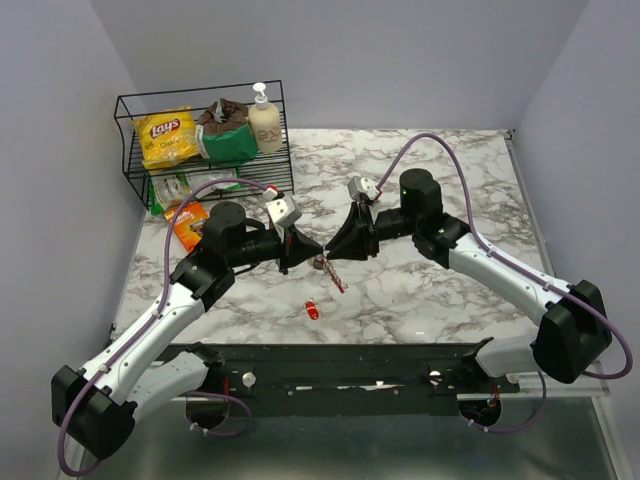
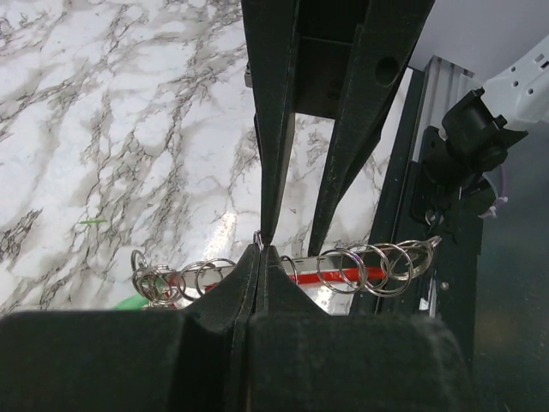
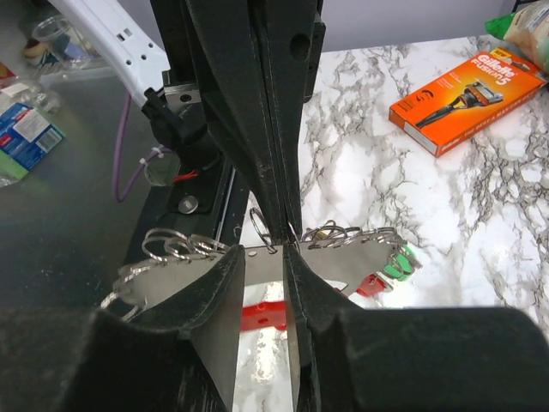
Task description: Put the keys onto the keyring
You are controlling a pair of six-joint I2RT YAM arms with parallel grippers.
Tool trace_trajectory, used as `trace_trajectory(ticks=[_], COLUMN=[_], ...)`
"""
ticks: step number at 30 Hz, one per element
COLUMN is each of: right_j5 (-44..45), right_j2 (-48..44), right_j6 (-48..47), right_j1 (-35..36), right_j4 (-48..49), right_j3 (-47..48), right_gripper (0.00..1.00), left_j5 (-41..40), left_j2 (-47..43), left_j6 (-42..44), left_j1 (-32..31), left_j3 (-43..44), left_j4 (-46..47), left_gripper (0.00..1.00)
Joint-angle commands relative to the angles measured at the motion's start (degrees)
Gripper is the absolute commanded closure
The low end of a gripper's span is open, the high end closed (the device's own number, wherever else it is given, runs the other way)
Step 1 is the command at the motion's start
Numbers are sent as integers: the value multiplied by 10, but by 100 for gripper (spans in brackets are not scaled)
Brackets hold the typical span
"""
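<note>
The two arms meet over the middle of the marble table (image 1: 460, 290), and the keyring (image 2: 343, 275) hangs between them, clear of the surface. The left gripper (image 2: 260, 257) is clenched tight, pinching one of the small silvery rings on the keyring's bar. The right gripper (image 3: 266, 251) has its fingers set apart on either side of a stretch of that bar; I cannot tell whether they bite on it or only straddle it. A green-headed key (image 3: 400, 261) and a red-headed key (image 3: 371, 284) hang at one end of the bar. A small red piece (image 1: 312, 310), by its look another key, lies on the table just near of the grippers. The step in hand seems to be steadying the keyring and working at one ring. Next, one arm must hold that ring firm while the other fetches the loose key and threads it on, which is fine work with parts so tiny
</note>
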Motion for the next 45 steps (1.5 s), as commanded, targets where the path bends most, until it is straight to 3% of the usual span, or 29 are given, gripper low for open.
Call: trace_trajectory(ticks=[1,11,27,39,45], right_j5=[6,42,70,21,3], right_j2=[8,-4,-14,-12,-6], right_j6=[3,-7,-20,-29,-31], right_j1=[3,2,2,2,2], right_j4=[18,6,-5,-8,-7], right_j3=[-3,-5,-7,-22,-20], right_gripper=[66,52,50,48,52], left_j5=[44,32,19,12,18], left_j2=[-4,-3,20,-2,-11], left_j6=[-7,14,38,32,27], left_j1=[-5,-7,-21,-25,-25], left_j3=[-3,3,18,8,3], left_j4=[34,0,-53,-23,-10], left_gripper=[100,100,100,100,100])
